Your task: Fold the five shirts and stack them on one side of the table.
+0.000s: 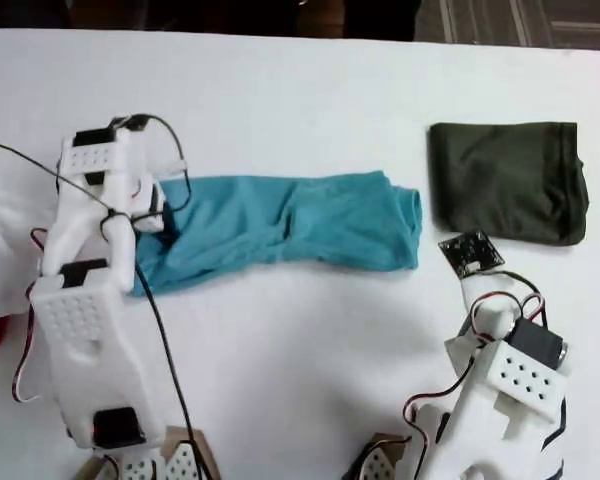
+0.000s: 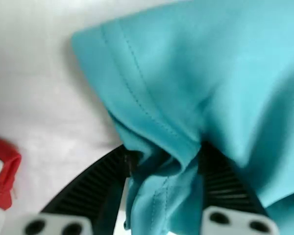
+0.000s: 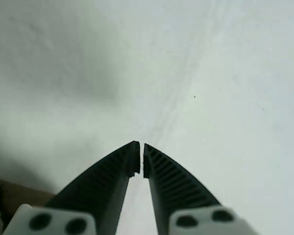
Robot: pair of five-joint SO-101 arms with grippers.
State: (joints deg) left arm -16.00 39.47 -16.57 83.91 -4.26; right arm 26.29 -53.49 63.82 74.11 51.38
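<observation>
Currently left tool [image 2: 166, 157] pinches the teal shirt [image 1: 290, 225]; right tool [image 3: 141, 157] sits closed, empty, over the table [image 3: 215, 68]

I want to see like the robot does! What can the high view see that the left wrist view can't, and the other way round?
The high view adds the folded dark shirt and the whole length of the teal shirt. The left wrist view adds a close look at the left gripper shut on a bunched teal fold, stitching visible. Both share the teal shirt, the white table and a red thing at the edge.
</observation>
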